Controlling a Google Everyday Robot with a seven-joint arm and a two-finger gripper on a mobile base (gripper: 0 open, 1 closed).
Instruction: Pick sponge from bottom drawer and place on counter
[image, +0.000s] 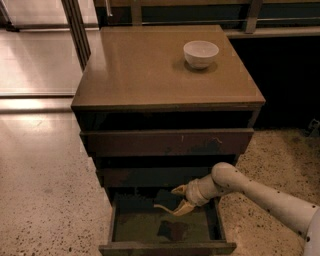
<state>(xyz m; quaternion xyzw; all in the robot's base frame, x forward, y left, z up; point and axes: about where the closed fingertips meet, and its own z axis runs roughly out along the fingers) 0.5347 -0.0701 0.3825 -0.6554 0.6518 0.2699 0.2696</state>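
Note:
The bottom drawer (116, 226) is pulled out, showing its greenish-brown floor. My gripper (172, 199) reaches in from the right and hangs above that floor, near the drawer's back. Its yellowish fingers (171, 209) are closed on nothing. The sponge, a small dark pad, lies on the floor below. The counter (150, 70) is the tan top of the cabinet, well above the gripper.
A white bowl (200, 53) stands on the counter's back right. The two upper drawers (165, 142) jut out slightly above the gripper. Speckled floor surrounds the cabinet. My white arm (265, 197) crosses the lower right.

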